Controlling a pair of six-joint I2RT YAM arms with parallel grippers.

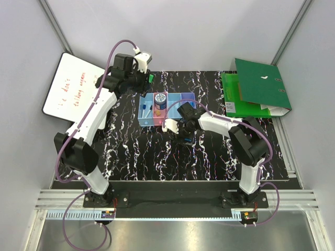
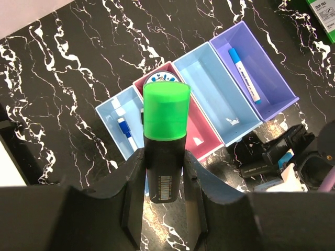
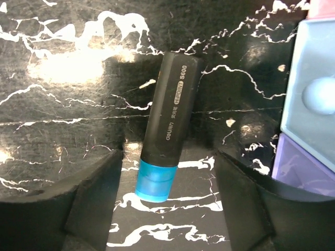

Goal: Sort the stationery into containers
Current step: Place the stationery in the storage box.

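While I am hanging my left pincer (image 2: 165,157) in the air near the far left end of the containers (image 1: 167,109), it is pinching a green-capped marker (image 2: 166,136) by its black barrel, one finger pressing on each side and the green cap sticking out past the fingertips (image 2: 137,157). The four joined bins are sitting below it on the black marbled tabletop (image 1: 131,157). The light blue bin (image 2: 112,117) is holding two slim markers, and the pink bin (image 2: 205,137) is holding the round blue tub (image 2: 159,78) at its far end, half hidden behind the green cap. The blue bin (image 2: 220,99) is looking bare from my left wrist, and the purple bin (image 2: 264,78) is carrying a white marker with a blue cap (image 2: 243,73) lying lengthwise. I am reaching my right pincer (image 3: 168,154) down low over the tabletop just on the near side of the bins, its fingers (image 3: 94,209) spread wide. A black marker with a blue cap (image 3: 167,125) is lying flat between them, with a gap showing on either side, so I am gripping nothing there. A green binder (image 1: 259,89) is lying at the far right, and a whiteboard (image 1: 70,89) is leaning at the far left.
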